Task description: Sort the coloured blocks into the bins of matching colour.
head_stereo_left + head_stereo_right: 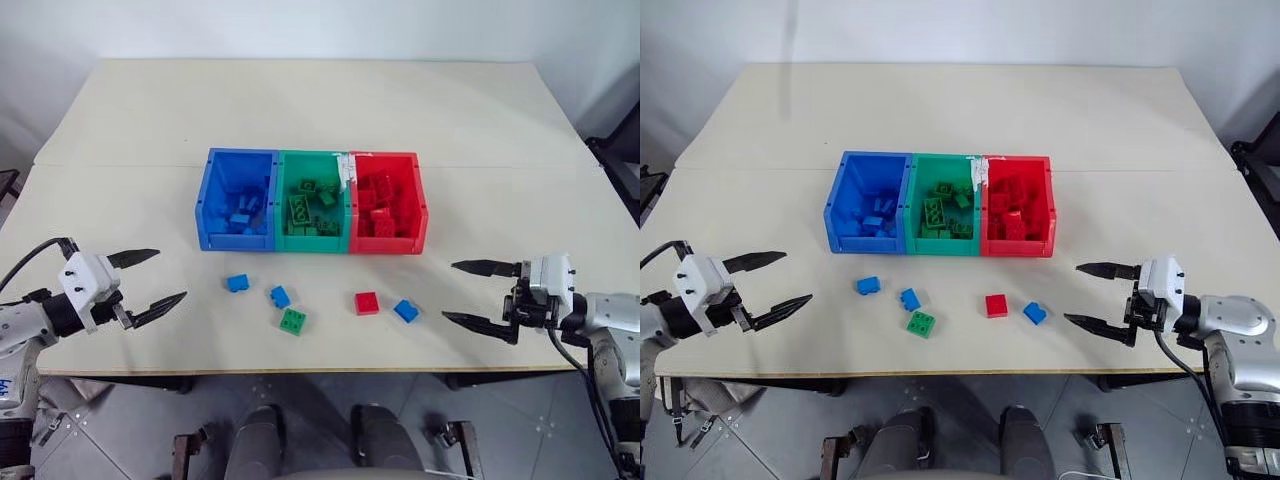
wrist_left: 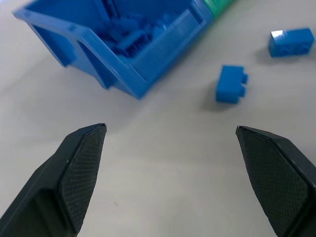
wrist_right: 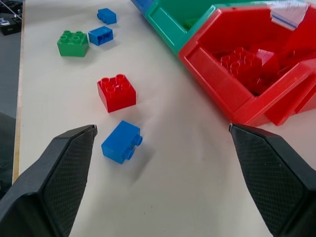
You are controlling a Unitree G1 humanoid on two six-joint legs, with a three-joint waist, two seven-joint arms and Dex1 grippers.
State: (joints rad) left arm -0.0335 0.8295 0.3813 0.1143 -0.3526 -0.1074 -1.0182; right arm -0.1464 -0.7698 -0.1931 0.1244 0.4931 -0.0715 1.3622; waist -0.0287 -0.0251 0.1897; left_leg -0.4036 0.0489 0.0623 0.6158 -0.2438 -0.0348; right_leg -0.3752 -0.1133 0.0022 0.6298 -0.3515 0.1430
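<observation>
Three bins (image 1: pixel 312 245); five loose blocks (image 1: pixel 293 321); two hands (image 1: pixel 145 279).

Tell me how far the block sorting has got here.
Mostly done: the blue bin, green bin and red bin each hold matching blocks. Nothing is in hand; the left gripper and right gripper are open. Three blue blocks, one green block and one red block remain.

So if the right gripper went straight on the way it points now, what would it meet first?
Probably the blue block nearest the right gripper, lying loose on the table, with the red block just beyond. Depth is unclear, so the open fingers could pass over it.
</observation>
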